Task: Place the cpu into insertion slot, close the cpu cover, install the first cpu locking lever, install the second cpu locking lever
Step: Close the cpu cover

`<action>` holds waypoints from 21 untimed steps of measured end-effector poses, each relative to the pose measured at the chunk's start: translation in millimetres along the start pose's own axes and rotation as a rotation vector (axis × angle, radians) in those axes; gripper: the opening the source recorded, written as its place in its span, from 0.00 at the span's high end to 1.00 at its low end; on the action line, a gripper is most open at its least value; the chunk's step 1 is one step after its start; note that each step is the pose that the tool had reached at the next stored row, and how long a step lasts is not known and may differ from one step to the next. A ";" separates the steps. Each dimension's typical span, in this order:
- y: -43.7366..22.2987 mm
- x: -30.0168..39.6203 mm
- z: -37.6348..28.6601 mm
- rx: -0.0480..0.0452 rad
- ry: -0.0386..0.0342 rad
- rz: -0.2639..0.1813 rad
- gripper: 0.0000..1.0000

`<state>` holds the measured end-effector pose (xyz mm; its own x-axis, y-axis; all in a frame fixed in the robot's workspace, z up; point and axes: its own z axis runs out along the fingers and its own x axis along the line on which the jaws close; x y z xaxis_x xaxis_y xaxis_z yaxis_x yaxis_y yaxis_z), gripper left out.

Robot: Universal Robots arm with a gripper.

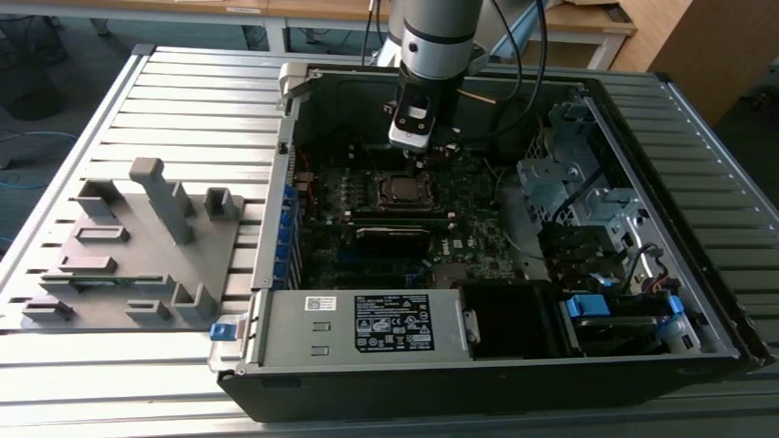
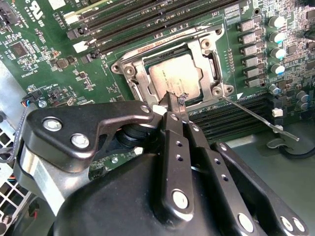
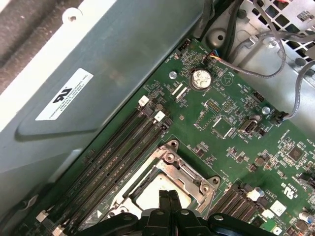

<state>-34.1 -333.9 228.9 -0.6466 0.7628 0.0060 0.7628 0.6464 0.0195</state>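
The gripper (image 2: 176,100), clenched on nothing, has its tips at the edge of the cpu cover (image 2: 165,50), which lies over the seated cpu (image 2: 172,73), at 6 o'clock of the gripper in the exterior view; with the locking lever (image 2: 256,115) unlatched, a slipping tip could probably lift the cover or scratch the cpu.

I'm looking at a worktop (image 1: 146,100) of pale ribbed metal slats that run across the exterior view from side to side. An open black computer case (image 1: 365,365) lies directly on it on its side, and my fingers (image 2: 173,128) reach down inside that case, so the worktop sits below them on all sides. A grey fixture plate (image 1: 134,265) with upright posts and blocks also lies flat on the slats, well apart from my fingers toward the exterior view's left, just beside the case's outer wall.
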 end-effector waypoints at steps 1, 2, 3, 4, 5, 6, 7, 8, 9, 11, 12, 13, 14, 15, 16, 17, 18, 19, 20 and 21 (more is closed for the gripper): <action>0.0 0.0 0.0 0.0000 0.0001 -0.004 0.90; 0.0 0.0 0.0 0.0001 0.0002 -0.010 0.90; 0.0 0.0 0.0 0.0001 0.0003 -0.017 0.90; 0.0 0.0 0.0 0.0001 0.0005 -0.025 0.90; 0.0 0.0 0.0 0.0001 0.0007 -0.035 0.90; 0.0 0.0 0.0 0.0002 0.0009 -0.044 0.90; 0.0 0.0 0.1 0.0003 0.0011 -0.054 0.90; 0.0 0.0 0.1 0.0003 0.0013 -0.065 0.90; 0.0 0.0 0.1 0.0004 0.0015 -0.076 0.90; 0.0 0.0 0.1 0.0005 0.0017 -0.089 0.90; 0.0 0.0 0.1 0.0005 0.0017 -0.089 0.90; 0.0 0.0 0.1 0.0004 0.0017 -0.089 0.90; 0.0 0.0 0.1 0.0005 0.0018 -0.089 0.90; 0.0 0.0 0.1 0.0005 0.0017 -0.089 0.90; 0.0 0.0 0.1 0.0005 0.0017 -0.089 0.90; 0.0 0.0 0.1 0.0005 0.0018 -0.089 0.90; 0.0 0.0 0.1 0.0005 0.0018 -0.089 0.90; 0.0 0.0 0.1 0.0005 0.0017 -0.089 0.90; 0.0 0.0 0.1 0.0005 0.0017 -0.090 0.90; 0.0 0.0 0.1 0.0005 0.0018 -0.094 0.90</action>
<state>-34.0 -333.9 228.8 -0.7152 0.6989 0.0060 0.6989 0.7150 0.0196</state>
